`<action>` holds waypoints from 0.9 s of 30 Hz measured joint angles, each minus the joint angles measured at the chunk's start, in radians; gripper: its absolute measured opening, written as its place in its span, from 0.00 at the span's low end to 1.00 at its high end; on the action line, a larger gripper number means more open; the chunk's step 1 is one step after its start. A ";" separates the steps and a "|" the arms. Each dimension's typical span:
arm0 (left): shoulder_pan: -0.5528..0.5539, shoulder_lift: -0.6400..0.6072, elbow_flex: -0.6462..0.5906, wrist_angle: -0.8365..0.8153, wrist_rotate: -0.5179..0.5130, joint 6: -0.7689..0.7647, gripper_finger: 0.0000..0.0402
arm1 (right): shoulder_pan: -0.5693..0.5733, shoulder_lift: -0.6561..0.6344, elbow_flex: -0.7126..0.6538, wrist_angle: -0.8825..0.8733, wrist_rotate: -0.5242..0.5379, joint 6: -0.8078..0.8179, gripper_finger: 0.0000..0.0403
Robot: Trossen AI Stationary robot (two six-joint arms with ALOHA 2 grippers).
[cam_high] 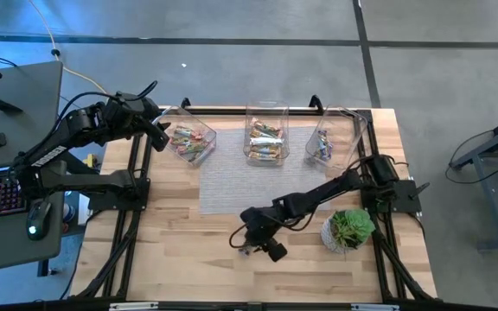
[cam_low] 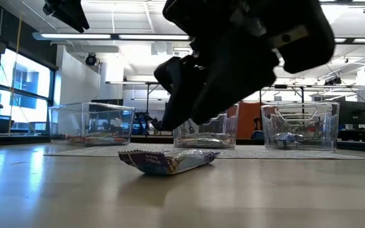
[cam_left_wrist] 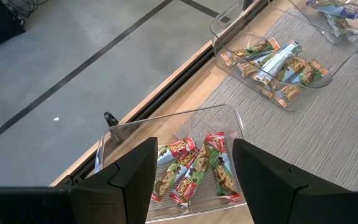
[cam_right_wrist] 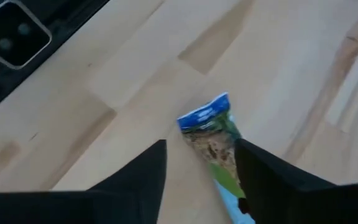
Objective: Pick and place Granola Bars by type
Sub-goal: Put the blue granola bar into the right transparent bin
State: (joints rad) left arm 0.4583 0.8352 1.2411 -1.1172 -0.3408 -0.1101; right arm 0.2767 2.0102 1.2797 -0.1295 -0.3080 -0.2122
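Pale, smooth wooden table top (cam_high: 180, 250) under a matt grey woven mat (cam_high: 232, 186); clear glossy plastic bins (cam_low: 90, 123); shiny crinkled foil-wrapped granola bar (cam_low: 166, 160).

No wording can be read anywhere. The granola bar (cam_low: 168, 160) lying on the tabletop (cam_low: 182, 196) just under the right gripper (cam_right_wrist: 201, 163) carries print along its wrapper, but the letters are too blurred to make out. The red logos on the bars (cam_left_wrist: 194, 171) in the bin (cam_left_wrist: 166, 127) below the left gripper (cam_left_wrist: 194, 174) are also illegible.
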 joint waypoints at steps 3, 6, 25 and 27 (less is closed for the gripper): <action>0.000 0.000 0.000 0.000 0.000 0.000 0.51 | 0.012 0.000 0.000 -0.006 0.002 -0.051 0.49; 0.000 0.000 0.000 0.000 0.000 0.000 0.51 | 0.019 0.000 0.000 -0.008 0.004 -0.102 0.56; 0.000 0.000 0.000 0.000 0.000 0.000 0.51 | -0.044 0.091 0.000 0.083 -0.010 -0.225 0.67; 0.000 0.000 0.000 0.000 0.000 0.000 0.51 | -0.050 0.093 0.000 0.083 0.013 -0.240 0.67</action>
State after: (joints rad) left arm 0.4581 0.8352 1.2411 -1.1175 -0.3410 -0.1101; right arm 0.2271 2.1033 1.2792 -0.0461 -0.2950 -0.4519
